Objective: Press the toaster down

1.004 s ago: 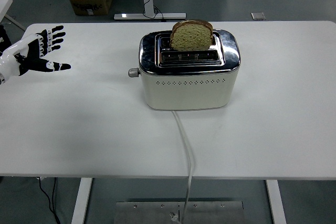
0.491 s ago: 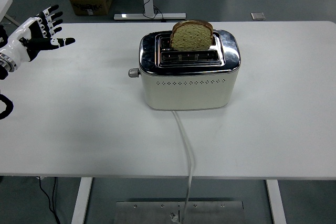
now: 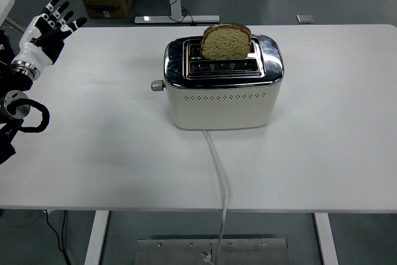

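Observation:
A cream toaster (image 3: 222, 97) with a shiny chrome top stands mid-table, its long side facing me. A slice of brown bread (image 3: 226, 41) sticks up out of the rear slot. The grey lever knob (image 3: 157, 85) juts from the toaster's left end, in its raised position. My left hand (image 3: 51, 26), white and black, is held up at the far left of the table with its fingers spread, holding nothing, well away from the knob. The right arm does not show.
The toaster's white cord (image 3: 219, 178) runs forward off the table's near edge. A cardboard box (image 3: 108, 2) and a desk leg base (image 3: 177, 18) sit on the floor beyond the far edge. The white table (image 3: 335, 141) surrounds the toaster.
My left hand has risen and drawn back toward the table's far left corner, turning its fingers upward. More of the forearm joints now show at the left edge. Toaster and bread are unmoved.

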